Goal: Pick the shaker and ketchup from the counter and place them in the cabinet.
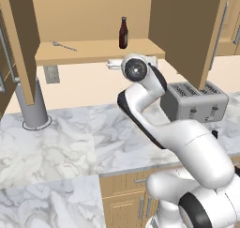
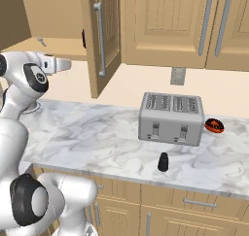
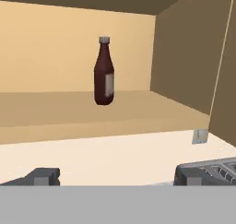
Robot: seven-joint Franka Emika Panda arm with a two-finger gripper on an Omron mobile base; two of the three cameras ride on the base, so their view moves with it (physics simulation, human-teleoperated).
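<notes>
The ketchup [image 1: 123, 33] stands upright on the shelf of the open cabinet [image 1: 101, 51], toward the shelf's right end and apart from the side wall. In the hand view the bottle [image 3: 104, 72] sits a little back from the shelf's front edge, with bare shelf in front of it. A thin metal utensil [image 1: 64, 46] lies on the same shelf well to the left of the bottle; what kind it is cannot be told.

The gripper [image 3: 117, 176] is held level in front of the cabinet, below the shelf's front edge and pointing in toward the bottle — its fingers [image 3: 42, 176] are spread wide and hold nothing. From the right base view the hand [image 2: 54, 64] is seen just left of the open door [image 2: 102, 38], with the door's long bar handle facing away from it.

The shaker [image 2: 164, 162] stands upright on the marble counter [image 2: 97, 133], near the front edge, just in front of the toaster [image 2: 171, 118] and apart from it. The toaster lies between the shaker and the wall. A small orange-and-black thing [image 2: 214, 126] rests on the counter just right of the toaster. In the left base view a grey cylinder [image 1: 31, 105] stands on the counter at the left, under the other open door [image 1: 23, 39].
</notes>
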